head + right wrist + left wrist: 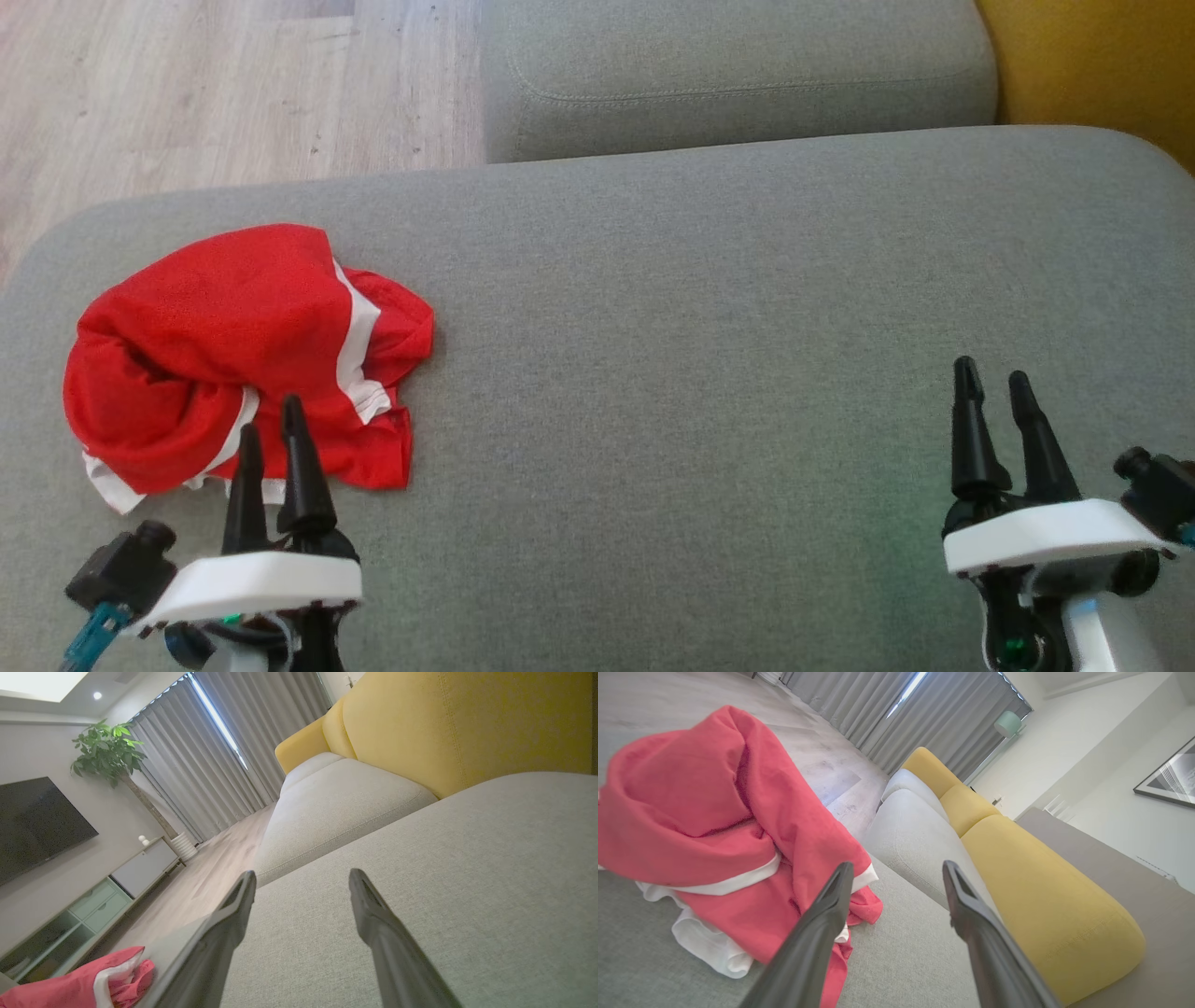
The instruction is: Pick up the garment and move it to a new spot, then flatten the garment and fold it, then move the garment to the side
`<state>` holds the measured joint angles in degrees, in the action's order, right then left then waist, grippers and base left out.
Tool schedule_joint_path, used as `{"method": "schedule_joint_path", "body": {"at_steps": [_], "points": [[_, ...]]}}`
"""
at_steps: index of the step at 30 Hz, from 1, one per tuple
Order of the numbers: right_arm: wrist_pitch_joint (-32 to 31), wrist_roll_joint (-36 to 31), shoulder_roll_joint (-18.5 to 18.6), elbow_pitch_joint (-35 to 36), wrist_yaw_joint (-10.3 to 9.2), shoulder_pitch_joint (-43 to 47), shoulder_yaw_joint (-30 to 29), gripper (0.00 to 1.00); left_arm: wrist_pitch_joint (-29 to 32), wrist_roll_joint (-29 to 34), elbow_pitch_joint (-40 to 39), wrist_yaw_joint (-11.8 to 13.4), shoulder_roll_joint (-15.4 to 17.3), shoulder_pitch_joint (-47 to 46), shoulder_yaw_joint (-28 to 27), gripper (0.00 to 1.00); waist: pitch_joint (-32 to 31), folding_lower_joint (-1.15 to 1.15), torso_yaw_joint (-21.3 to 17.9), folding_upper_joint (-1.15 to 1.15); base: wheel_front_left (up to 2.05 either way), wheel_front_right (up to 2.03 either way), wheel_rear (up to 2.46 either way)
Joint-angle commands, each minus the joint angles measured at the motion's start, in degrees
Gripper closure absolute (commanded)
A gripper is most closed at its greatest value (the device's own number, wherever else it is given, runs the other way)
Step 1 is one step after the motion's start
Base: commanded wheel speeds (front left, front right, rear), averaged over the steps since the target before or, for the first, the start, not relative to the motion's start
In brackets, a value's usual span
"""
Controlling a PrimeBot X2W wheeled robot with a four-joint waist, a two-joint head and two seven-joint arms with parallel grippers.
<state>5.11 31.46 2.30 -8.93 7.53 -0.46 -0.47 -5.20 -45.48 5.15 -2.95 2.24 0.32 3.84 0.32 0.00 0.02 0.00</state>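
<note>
At 7 o'clock in the head view, the left pincer (pixel 271 417) stands spread wide and empty, its tips at the near edge of the crumpled red garment (pixel 215 345). At 5 o'clock the right pincer (pixel 991 371) is also spread, holding nothing. The garment lies at 9 o'clock on the grey sofa seat (pixel 700 327), with the wooden floor (pixel 233 84) beyond.

A grey sofa seat (pixel 709 280) lies beside a second grey cushion (pixel 738 75), with yellow back cushions (pixel 1041 896) behind them and a wooden floor (pixel 215 93) next to them. Grey curtains (pixel 219 751), a leafy plant (pixel 110 746) and a dark television (pixel 37 821) stand by the walls.
</note>
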Motion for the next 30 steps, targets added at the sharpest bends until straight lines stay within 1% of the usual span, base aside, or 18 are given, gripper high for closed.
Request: {"method": "schedule_joint_path", "body": {"at_steps": [1, 6, 14, 17, 23, 25, 30], "points": [[0.8, -1.6, 0.4, 2.5, -0.02, -2.6, 0.9, 0.00, -0.7, 1.3, -2.4, 0.1, 0.5, -1.5, -0.7, 0.00, 0.0, 0.00, 0.0, 0.00, 0.00, 0.00, 0.00], [1.7, -6.6, 0.4, 2.8, -0.03, -2.6, 1.5, 0.00, -1.5, 5.5, -2.5, 0.0, 0.5, -1.6, 0.2, 0.00, -0.1, 0.00, -0.1, 0.00, 0.00, 0.00, 0.00], [3.0, -13.6, 0.4, 3.6, -0.03, -2.6, 2.3, 0.00, -2.9, 12.3, -3.5, 0.7, 0.5, -1.5, 1.4, 0.00, -0.3, 0.00, -0.1, 0.00, 0.00, 0.00, 0.00], [3.7, -17.2, 0.5, 4.1, -0.03, -2.6, 2.7, 0.00, -3.6, 16.9, -3.8, 0.9, 0.5, -1.5, 2.2, 0.00, -0.2, 0.00, -0.1, 0.00, 0.00, 0.00, 0.00], [4.7, -22.0, 0.5, 4.7, -0.03, -2.5, 3.1, 0.00, -4.6, 23.4, -4.1, 1.4, 0.9, -1.4, 4.1, 0.00, -0.2, 0.00, -0.1, 0.00, 0.00, 0.00, 0.00], [4.9, -22.8, 0.5, 4.8, -0.03, -2.5, 3.2, 0.00, -4.8, 24.2, -4.3, 1.6, 0.9, -1.3, 4.4, 0.00, -0.2, 0.00, -0.1, 0.00, 0.00, 0.00, 0.00], [5.7, -26.8, 0.5, 5.4, -0.03, -2.2, 3.6, 0.00, -5.6, 28.8, -4.6, 2.3, 1.7, -1.3, 6.2, 0.00, -0.2, 0.00, -0.1, 0.00, 0.00, 0.00, 0.00]]}}
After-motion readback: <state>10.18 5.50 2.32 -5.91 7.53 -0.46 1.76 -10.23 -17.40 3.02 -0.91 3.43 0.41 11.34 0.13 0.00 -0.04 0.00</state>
